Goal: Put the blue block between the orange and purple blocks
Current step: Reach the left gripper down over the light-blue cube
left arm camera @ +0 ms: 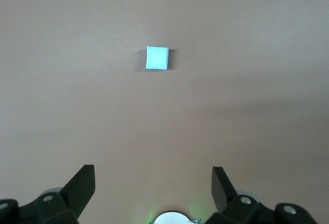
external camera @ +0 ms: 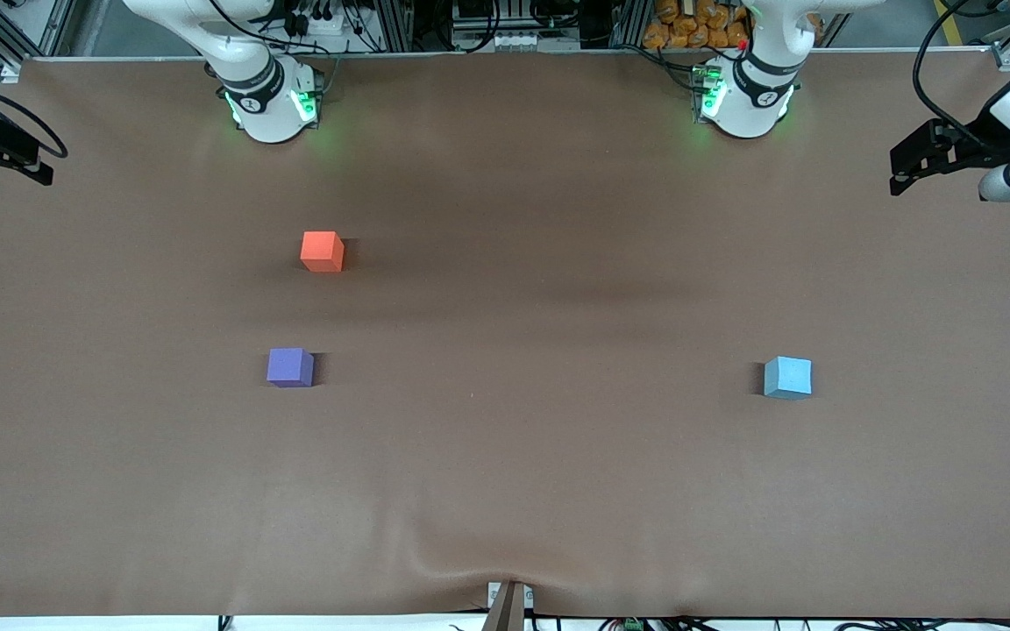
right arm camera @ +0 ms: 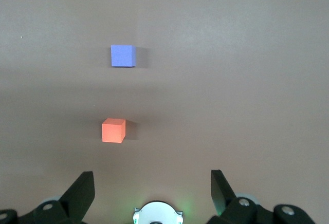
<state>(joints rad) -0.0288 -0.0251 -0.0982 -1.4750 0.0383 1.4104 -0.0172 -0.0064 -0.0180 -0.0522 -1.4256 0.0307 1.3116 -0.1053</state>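
The blue block (external camera: pixel 788 378) sits on the brown table toward the left arm's end; it also shows in the left wrist view (left arm camera: pixel 157 58). The orange block (external camera: pixel 323 251) and the purple block (external camera: pixel 290 367) sit toward the right arm's end, the purple one nearer the front camera, with a bare gap between them. Both show in the right wrist view, orange (right arm camera: pixel 113 130) and purple (right arm camera: pixel 123 56). My left gripper (external camera: pixel 901 175) (left arm camera: pixel 153 183) hangs open and empty high over its end of the table. My right gripper (external camera: pixel 36 166) (right arm camera: pixel 152 183) hangs open and empty high over its end.
The two arm bases (external camera: pixel 268 105) (external camera: pixel 746 101) stand along the table's edge farthest from the front camera. The brown cloth (external camera: pixel 505 456) is wrinkled near a clamp (external camera: pixel 507 605) at the edge nearest the camera.
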